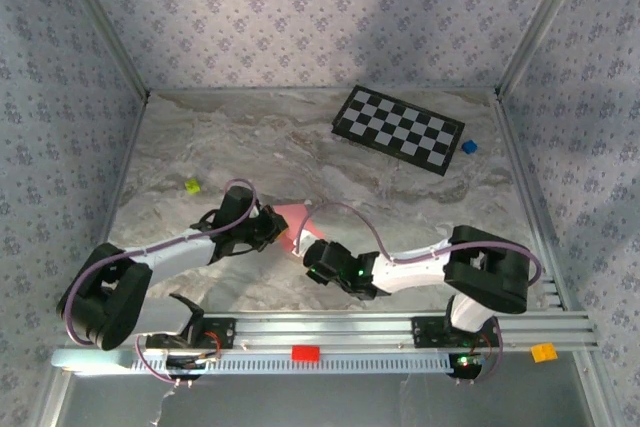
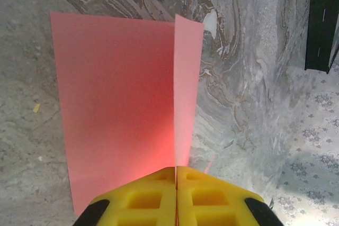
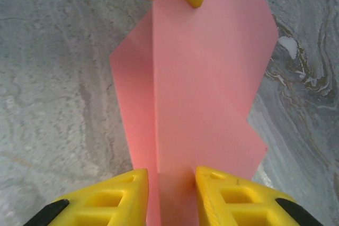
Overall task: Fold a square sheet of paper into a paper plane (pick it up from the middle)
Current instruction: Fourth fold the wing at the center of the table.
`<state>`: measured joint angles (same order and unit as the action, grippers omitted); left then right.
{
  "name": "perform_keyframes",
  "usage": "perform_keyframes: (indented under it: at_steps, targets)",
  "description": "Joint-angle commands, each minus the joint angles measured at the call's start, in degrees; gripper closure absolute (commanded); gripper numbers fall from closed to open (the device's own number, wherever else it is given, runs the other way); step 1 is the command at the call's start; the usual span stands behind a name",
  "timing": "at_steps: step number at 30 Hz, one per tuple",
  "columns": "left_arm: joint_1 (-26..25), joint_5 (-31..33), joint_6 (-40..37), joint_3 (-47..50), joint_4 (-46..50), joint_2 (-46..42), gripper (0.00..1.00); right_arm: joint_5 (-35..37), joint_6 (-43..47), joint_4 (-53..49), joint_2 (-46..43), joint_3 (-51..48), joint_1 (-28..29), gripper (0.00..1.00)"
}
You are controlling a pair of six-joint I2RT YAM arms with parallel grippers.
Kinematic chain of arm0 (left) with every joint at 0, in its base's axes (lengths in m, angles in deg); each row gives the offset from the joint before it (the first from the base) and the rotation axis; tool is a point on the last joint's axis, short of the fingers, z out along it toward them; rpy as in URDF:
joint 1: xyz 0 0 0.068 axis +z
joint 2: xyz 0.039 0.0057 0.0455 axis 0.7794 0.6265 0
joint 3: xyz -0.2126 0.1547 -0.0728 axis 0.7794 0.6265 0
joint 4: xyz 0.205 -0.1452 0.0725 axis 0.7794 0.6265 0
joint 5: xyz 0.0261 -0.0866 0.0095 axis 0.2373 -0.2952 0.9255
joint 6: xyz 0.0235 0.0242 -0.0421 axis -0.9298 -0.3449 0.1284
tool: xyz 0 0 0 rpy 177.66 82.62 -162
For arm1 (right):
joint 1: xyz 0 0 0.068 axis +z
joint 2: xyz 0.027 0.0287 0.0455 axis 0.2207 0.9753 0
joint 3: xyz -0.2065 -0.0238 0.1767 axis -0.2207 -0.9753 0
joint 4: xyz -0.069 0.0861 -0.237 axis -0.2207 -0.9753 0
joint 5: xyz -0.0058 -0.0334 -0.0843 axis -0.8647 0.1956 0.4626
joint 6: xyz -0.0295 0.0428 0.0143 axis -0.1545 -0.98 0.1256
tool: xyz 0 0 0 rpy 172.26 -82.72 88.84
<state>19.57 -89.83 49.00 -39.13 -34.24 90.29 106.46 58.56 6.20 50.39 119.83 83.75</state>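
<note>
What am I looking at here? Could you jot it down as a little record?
Paper: square sheet of paper, pink-red, one flap raised along a crease
Left side: left gripper shut on the crease
Right side: right gripper open, fingers either side of the sheet
Background: checkerboard at the far right of the table

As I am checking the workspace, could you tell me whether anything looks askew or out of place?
The checkerboard sits skewed at the back right, not square with the table edges, a blue block beside its right end. A yellow-green block lies stray at the left. The pink sheet shows no tears.
</note>
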Motion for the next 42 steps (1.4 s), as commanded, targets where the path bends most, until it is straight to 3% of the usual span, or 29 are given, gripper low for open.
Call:
perform_keyframes:
  at_steps: [1, 11, 21, 42]
  targets:
    - [-0.3, 1.3, 0.6, -1.0, 0.6, -0.4, 0.92, 0.3, 1.9, 0.8, 1.9, 2.2, -0.2, 0.71]
    - [-0.4, 1.3, 0.0, -1.8, 1.5, -0.2, 0.91, 4.2, -0.2, 1.6, 4.0, 2.0, 0.8, 0.73]
    - [-0.3, 1.1, -0.1, -2.1, 1.6, 0.4, 0.91, 8.2, 0.0, 2.4, 3.8, 1.2, 1.5, 0.65]
    - [-0.3, 0.6, -0.2, -2.6, 2.1, -0.1, 0.92, 6.2, 2.5, 2.9, 2.4, 0.8, 1.9, 0.59]
